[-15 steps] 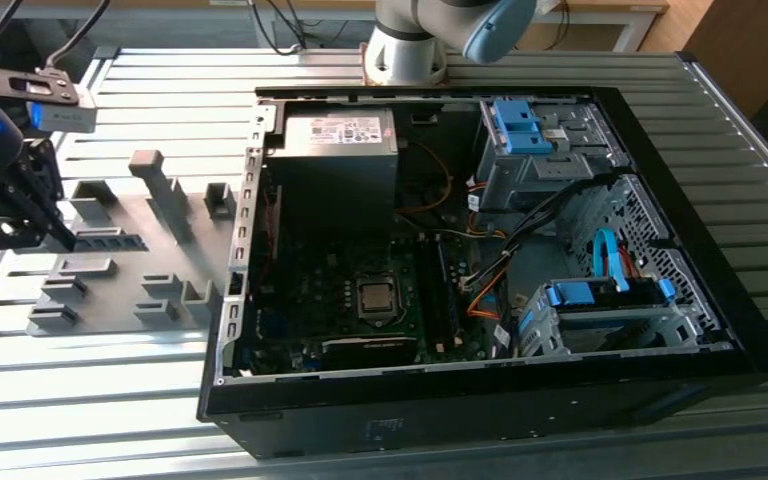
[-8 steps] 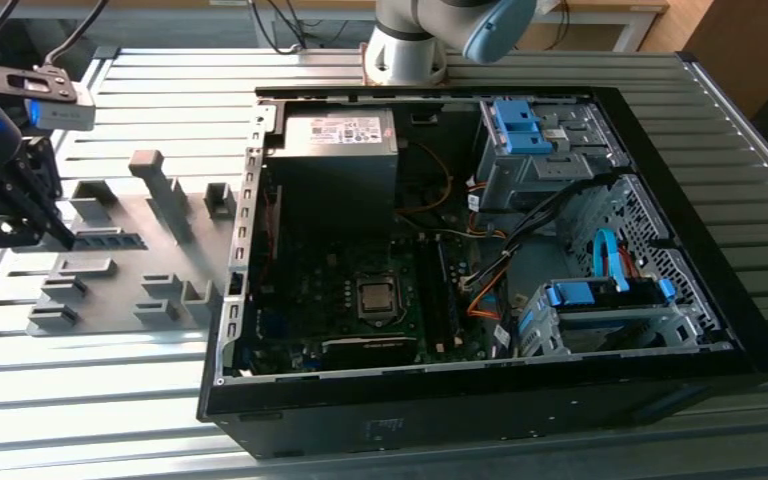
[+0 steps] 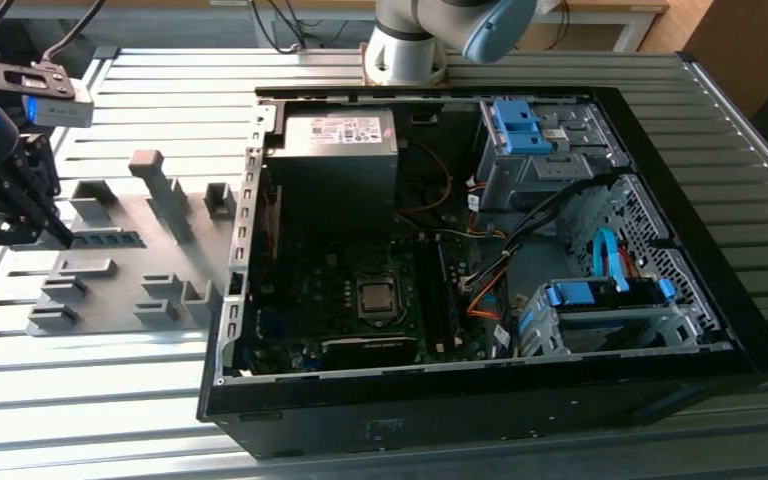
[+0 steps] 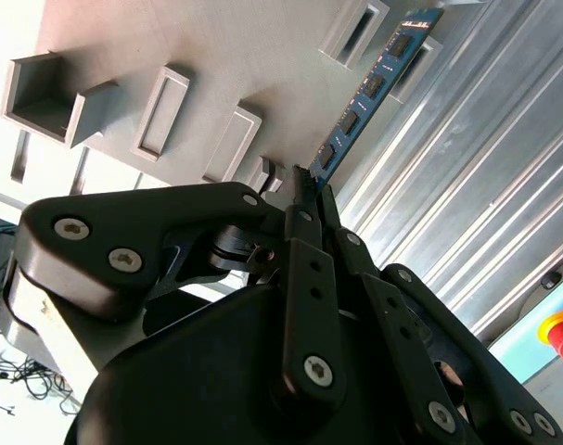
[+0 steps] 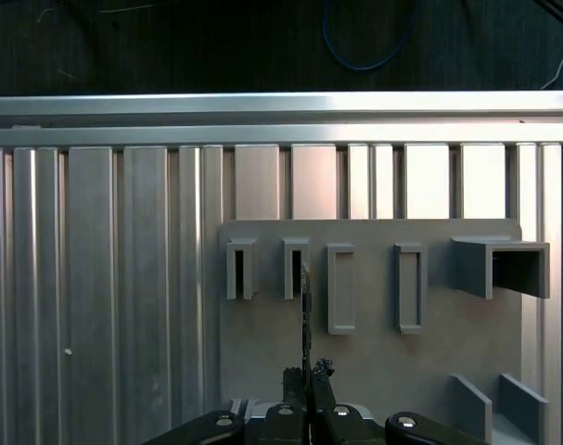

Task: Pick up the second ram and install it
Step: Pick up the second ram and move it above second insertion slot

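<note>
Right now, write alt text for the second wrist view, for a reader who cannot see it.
The black hand is shut on one end of a blue-green memory stick, which reaches out in front of a grey slotted tray. A ribbed metal table lies beside the tray.

My gripper (image 4: 309,190) at the exterior view's left, black fingers (image 4: 301,250) pinched together on one end of the second ram (image 4: 376,85)

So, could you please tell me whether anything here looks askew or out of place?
Nothing stands out. The second ram is clamped by one end, straight in the end effector, by the grey tray; the open computer case shows no damage.
</note>
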`<state>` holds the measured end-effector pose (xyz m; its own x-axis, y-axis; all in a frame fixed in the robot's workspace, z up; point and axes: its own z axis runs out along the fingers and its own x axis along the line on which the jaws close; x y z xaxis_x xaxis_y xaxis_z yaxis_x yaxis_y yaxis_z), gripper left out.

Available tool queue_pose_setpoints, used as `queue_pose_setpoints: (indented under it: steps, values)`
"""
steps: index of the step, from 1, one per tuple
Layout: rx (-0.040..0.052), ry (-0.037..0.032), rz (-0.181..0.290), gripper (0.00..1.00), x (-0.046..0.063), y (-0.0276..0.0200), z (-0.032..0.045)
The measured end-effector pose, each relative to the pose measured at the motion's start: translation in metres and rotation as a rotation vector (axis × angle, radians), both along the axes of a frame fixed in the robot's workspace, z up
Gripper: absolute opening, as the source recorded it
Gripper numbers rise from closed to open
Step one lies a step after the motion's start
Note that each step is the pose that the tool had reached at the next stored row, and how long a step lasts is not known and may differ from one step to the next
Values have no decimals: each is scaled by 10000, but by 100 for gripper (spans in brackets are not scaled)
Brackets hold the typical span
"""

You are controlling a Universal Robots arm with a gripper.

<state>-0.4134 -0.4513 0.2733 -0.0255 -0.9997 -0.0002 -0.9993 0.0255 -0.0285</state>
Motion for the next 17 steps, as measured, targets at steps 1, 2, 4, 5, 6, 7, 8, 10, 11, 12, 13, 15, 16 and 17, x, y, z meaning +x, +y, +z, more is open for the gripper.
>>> queue_pose_setpoints:
  steps: [1,2,4,5,6,7,8,10,11,12,13,15,16,17]
  values:
    - [0,1,0,14,0,0,2]
    - [-1,2,0,14,0,0,5]
    - [-1,1,0,14,0,0,11]
    - [-1,1,0,14,0,0,20]
    - [-1,2,0,14,0,0,25]
    - [-1,1,0,14,0,0,30]
    - [0,1,0,14,0,0,34]
    - [1,-1,1,14,0,0,45]
    - [0,0,1,14,0,0,49]
    - [0,0,0,14,0,0,51]
    - [0,0,0,14,0,0,53]
    - [0,0,0,14,0,0,58]
    - [0,0,0,14,0,0,60]
    - [0,0,0,14,0,0,62]
